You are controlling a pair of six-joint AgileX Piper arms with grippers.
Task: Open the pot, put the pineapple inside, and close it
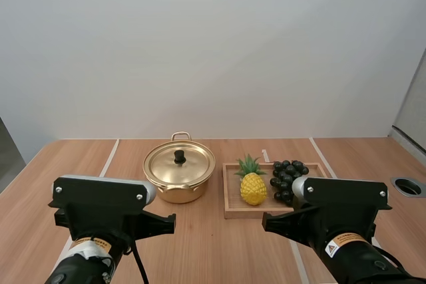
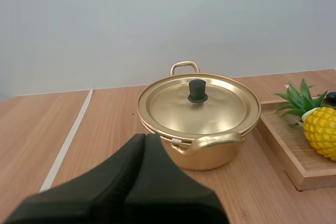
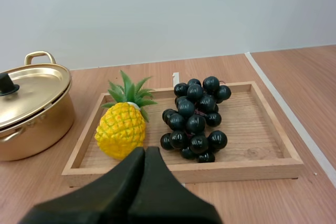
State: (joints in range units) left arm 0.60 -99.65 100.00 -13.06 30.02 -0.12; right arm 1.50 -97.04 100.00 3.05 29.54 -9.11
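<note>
A gold pot (image 1: 178,176) (image 2: 205,145) (image 3: 31,124) stands mid-table, its lid (image 1: 180,163) (image 2: 198,104) on, with a black knob (image 2: 197,91). To its right a yellow pineapple (image 1: 253,187) (image 3: 122,128) (image 2: 321,129) with green leaves lies in a wooden tray (image 1: 229,211) (image 3: 252,169). My left gripper (image 2: 145,139) is shut on nothing, short of the pot's near handle. My right gripper (image 3: 145,151) is shut too, just before the tray's front rim near the pineapple. Both arm bodies sit at the near table edge in the high view.
A bunch of dark grapes (image 1: 287,179) (image 3: 196,119) lies in the tray beside the pineapple. White tape lines (image 1: 108,157) run along the wooden table. A round hole (image 1: 408,186) is set in the table at the far right.
</note>
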